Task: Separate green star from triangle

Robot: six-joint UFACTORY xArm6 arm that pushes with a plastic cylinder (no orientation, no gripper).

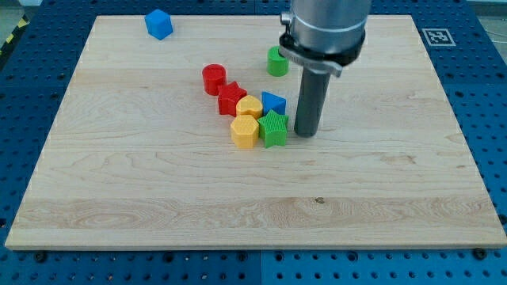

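Observation:
The green star [274,128] lies near the board's middle, touching the blue triangle [274,102] just above it. My tip [306,133] rests on the board right beside the star, at its right edge, and just below and right of the triangle. A yellow hexagon-like block [245,132] touches the star's left side, with a second yellow block [249,108] above it.
A red star-like block [231,99] and a red cylinder [214,79] run up to the left from the cluster. A green block [277,61] sits above, partly behind the arm. A blue cube [158,24] lies at the top left of the wooden board [119,198].

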